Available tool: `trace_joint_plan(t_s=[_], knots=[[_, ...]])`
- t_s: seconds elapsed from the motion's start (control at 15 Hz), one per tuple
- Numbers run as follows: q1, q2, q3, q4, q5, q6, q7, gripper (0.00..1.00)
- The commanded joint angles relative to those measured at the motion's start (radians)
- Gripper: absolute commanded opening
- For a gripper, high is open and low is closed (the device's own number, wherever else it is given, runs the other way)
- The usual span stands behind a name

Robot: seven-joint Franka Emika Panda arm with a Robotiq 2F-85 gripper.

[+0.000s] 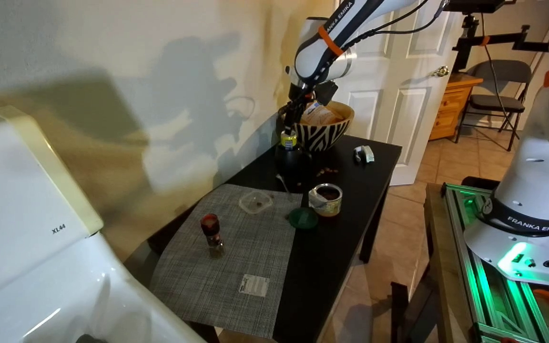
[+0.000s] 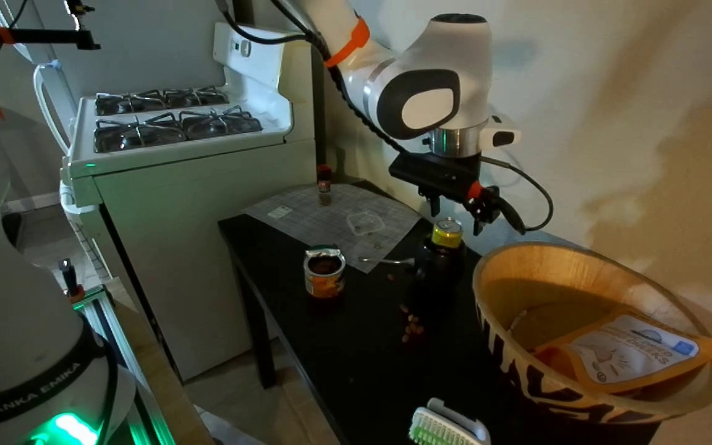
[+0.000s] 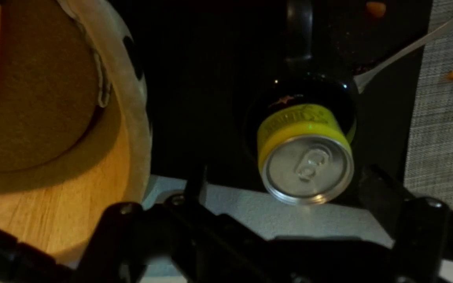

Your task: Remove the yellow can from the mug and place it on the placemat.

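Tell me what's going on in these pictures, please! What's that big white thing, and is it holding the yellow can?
The big white thing is a robot arm. The black claw at its end works like a hand. Two pictures look at it from different places outside the robot. The dark close-up was taken from its wrist.

On the black table lies a grey woven placemat with a small red-topped jar standing on it. There is also an opened tin, a brush with green bristles, and a zebra-striped bowl with an orange bag inside.

Nothing is held: the claw is open. The yellow can is close by, poking out of a dark mug.
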Motion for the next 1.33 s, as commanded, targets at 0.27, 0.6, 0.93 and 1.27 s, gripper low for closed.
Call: trace_joint_plan(t_s=[0.27,0.6,0.93,1.27], knots=[[-0.05,0.036,0.078,-0.024,-0.005,0.035,0.038,1.0],[-0.066,0.027,0.12,-0.015,0.028,0.037,0.033,1.0],[-0.064,0.052,0.103,0.004,0.007,0.038,0.06,1.0],[-0.086,0.065,0.117,0.007,0.026,0.081,0.041,0.49]])
